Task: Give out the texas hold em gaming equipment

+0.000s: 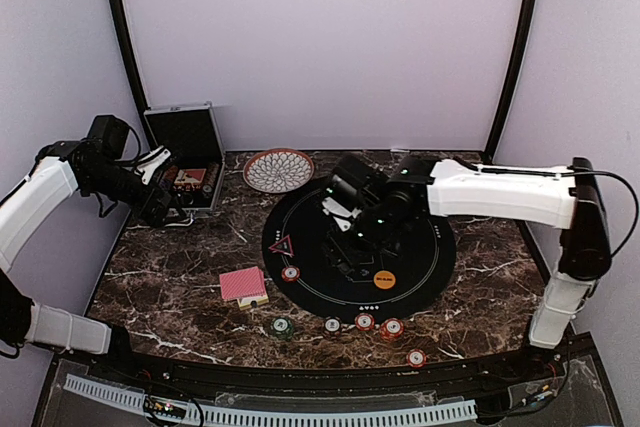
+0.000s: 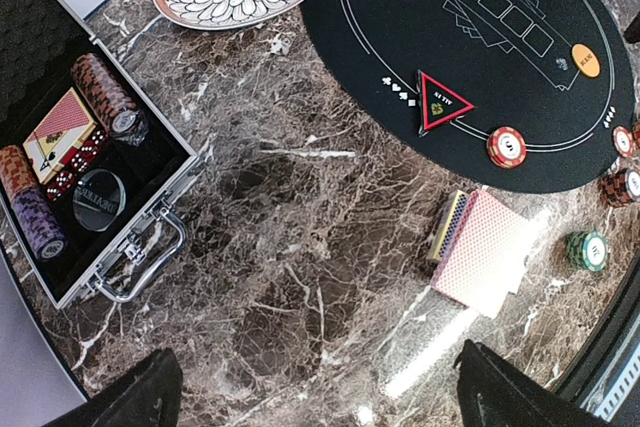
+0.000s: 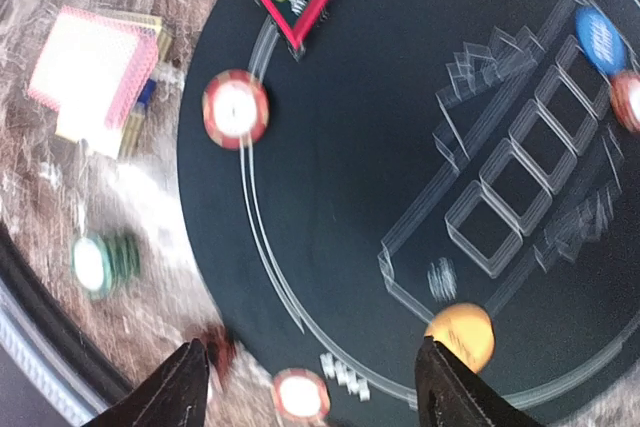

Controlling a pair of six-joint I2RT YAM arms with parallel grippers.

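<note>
A red-backed card deck lies on the marble left of the round black mat. On the mat are a red triangle marker, a red chip and an orange button. A green chip stack and several red and white chips lie along the near edge. My right gripper is open and empty above the mat's near left part, with the orange button by its right finger. My left gripper is open and empty over bare marble beside the case. A blue button sits on the mat.
An open silver-edged black case at the back left holds chip stacks, cards and dice. A patterned round bowl stands behind the mat. The table's curved front rim runs close in front of the near chips.
</note>
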